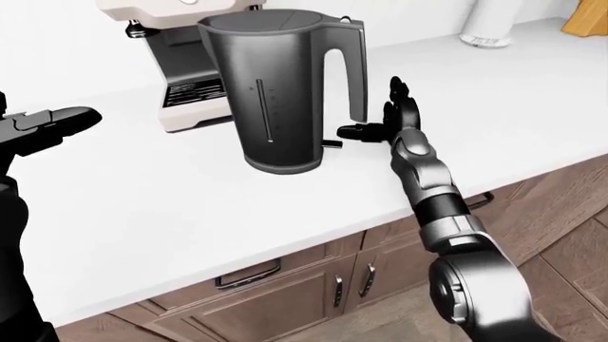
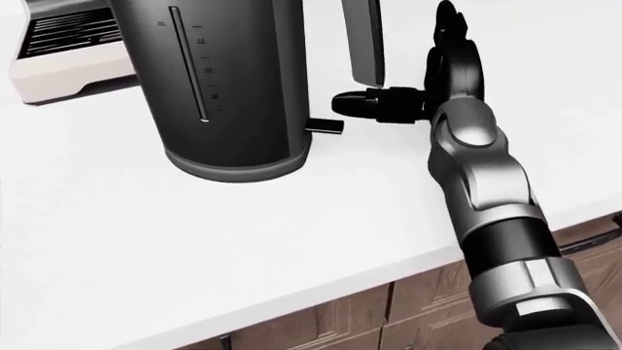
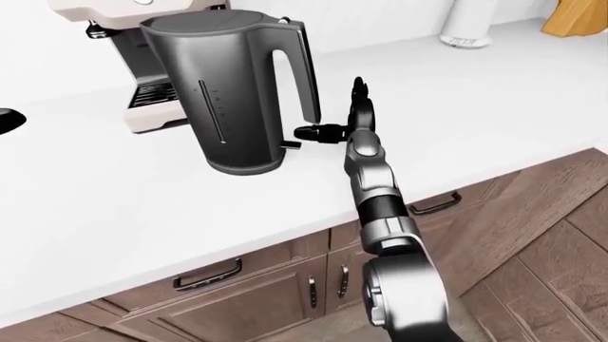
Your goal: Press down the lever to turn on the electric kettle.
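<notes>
A dark grey electric kettle (image 2: pixel 224 87) stands upright on the white counter (image 2: pixel 195 240). Its small black lever (image 2: pixel 326 125) juts out to the right at the base, under the handle (image 2: pixel 362 44). My right hand (image 2: pixel 399 65) is open just right of the handle. One black finger (image 2: pixel 355 103) points left, a little above and right of the lever's tip, not touching it. The other fingers (image 2: pixel 449 29) point up. My left hand (image 1: pixel 48 122) hovers open over the counter at the left edge of the left-eye view, far from the kettle.
A cream coffee machine (image 1: pixel 180 78) stands close behind and left of the kettle. A white canister (image 1: pixel 490 25) and a wooden block (image 1: pixel 589 14) sit at the top right. The counter's edge runs above brown wooden cabinets (image 1: pixel 285 285).
</notes>
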### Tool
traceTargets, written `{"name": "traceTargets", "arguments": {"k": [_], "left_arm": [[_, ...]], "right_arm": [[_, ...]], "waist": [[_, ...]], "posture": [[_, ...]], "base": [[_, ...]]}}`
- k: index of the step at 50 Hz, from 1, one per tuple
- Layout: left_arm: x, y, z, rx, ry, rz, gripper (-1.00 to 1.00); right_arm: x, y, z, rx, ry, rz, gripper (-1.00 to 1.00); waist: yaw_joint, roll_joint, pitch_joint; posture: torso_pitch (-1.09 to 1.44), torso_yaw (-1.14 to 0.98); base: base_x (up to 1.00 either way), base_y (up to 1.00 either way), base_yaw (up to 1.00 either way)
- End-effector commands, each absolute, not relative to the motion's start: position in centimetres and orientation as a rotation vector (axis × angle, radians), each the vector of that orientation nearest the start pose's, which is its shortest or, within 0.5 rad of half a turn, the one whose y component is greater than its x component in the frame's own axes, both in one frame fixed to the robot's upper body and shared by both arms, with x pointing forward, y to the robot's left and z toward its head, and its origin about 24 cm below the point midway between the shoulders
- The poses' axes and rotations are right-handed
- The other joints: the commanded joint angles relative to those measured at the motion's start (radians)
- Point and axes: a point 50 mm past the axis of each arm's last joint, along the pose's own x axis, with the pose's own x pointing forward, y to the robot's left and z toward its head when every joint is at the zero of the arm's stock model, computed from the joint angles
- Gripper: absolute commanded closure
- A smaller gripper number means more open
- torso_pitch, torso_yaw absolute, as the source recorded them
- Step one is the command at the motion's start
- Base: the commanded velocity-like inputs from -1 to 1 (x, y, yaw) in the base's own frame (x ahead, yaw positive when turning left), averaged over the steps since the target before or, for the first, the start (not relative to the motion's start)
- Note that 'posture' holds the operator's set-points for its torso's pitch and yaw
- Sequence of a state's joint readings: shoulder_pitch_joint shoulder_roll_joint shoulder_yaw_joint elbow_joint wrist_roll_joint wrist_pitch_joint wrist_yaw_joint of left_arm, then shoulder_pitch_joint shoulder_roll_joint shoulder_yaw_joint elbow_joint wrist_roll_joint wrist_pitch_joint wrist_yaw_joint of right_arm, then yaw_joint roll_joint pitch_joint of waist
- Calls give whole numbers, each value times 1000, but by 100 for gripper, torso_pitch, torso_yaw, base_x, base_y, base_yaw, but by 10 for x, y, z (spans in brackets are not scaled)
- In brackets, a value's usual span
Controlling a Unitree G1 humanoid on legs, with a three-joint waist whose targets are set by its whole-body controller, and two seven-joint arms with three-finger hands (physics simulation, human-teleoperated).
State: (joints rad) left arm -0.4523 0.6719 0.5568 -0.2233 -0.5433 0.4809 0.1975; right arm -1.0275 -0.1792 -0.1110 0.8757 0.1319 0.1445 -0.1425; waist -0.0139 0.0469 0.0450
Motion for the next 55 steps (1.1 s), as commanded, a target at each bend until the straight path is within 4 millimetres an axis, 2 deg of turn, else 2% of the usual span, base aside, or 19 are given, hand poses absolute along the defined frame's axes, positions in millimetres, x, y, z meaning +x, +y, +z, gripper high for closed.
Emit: {"name": "traceTargets", "arguments": {"k": [1,14,38,44,55], "left_arm": [[249,323,288,-3,-546,448,-100],[249,323,289,-4,-548,448,-100],[247,323,289,-6,-550,446,-100],[247,323,289,-5,-550,444,-100],[247,323,289,-4,-550,445,-100]], "right_arm": [[417,-146,199,-2,-108,-82,-100],[417,-139,197,-59,-122,-64,-100],[417,-140,196,-141,-147,-68,-100],[416,-140,189,-289,-170,-78,-100],[416,-139,176,-342,-140,-55,-100]], "waist": [[0,6,-27],[0,7,-28],[0,9,-27],[0,10,-27],[1,9,-31]], "posture": [[0,0],[0,0],[0,0],[0,0],[0,0]], "base": [[0,0,0],[0,0,0],[0,0,0],[0,0,0],[0,0,0]]}}
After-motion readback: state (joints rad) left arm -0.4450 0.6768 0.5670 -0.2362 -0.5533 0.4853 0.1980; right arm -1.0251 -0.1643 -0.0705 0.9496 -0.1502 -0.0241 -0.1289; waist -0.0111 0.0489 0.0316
